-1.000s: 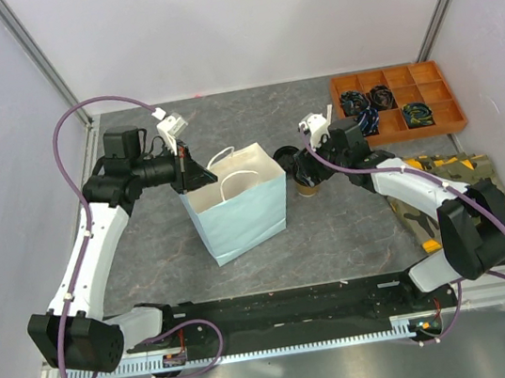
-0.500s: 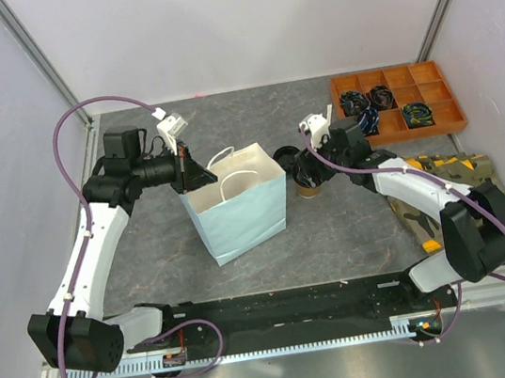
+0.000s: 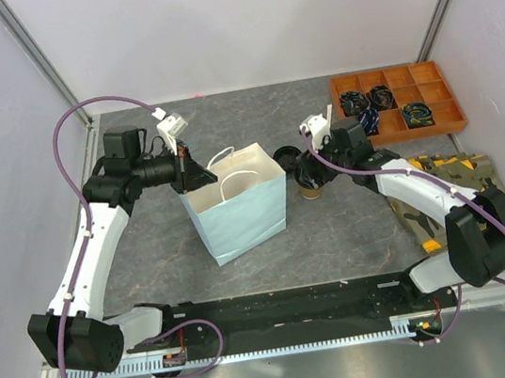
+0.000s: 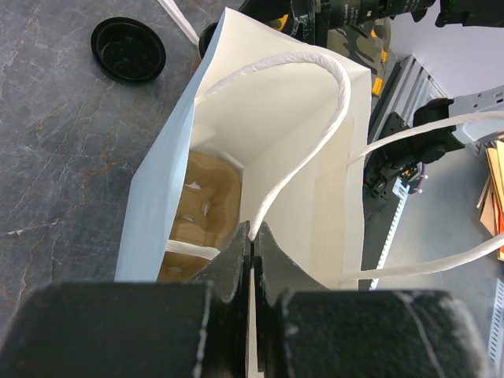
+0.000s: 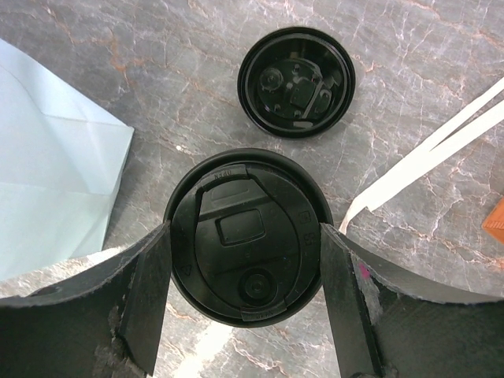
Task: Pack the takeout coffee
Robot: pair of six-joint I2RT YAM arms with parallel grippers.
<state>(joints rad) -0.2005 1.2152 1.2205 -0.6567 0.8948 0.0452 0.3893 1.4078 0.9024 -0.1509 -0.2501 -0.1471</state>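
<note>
**Now the cup is framed, and the bag stands open**

Over by the bag's right side, the coffee cup [image 5: 236,197] stands upright on the table [image 3: 148,252] with its black lid on. The right gripper [image 5: 244,228] sits over it with its fingers [image 5: 146,291] spread wide and lying against both sides of the lid, which I read as a grip on the cup. The left gripper [image 4: 250,244] is pinched tight on a white handle of the blue bag [image 4: 157,181], holding the mouth open. A cardboard carrier [image 4: 206,197] lies at the bottom of the bag. A second, loose lid [image 5: 296,81] rests upside down just beyond the cup.

Several things could go wrong from here:
- A hard squeeze on soft paper may buckle the wall or pop the lid off.
- A weak hold just under the lid may let the cup slip or tilt on the lift.
- The bag's mouth is narrow and its white handles arch over it, so the cup could snag there or miss a carrier well.
- If the left pinch slides off, the mouth may sag shut.

Compared with a second ago, the right arm's elbow has drifted slightly outward in the top view. The cup, the bag and the left arm sit where they were.
</note>
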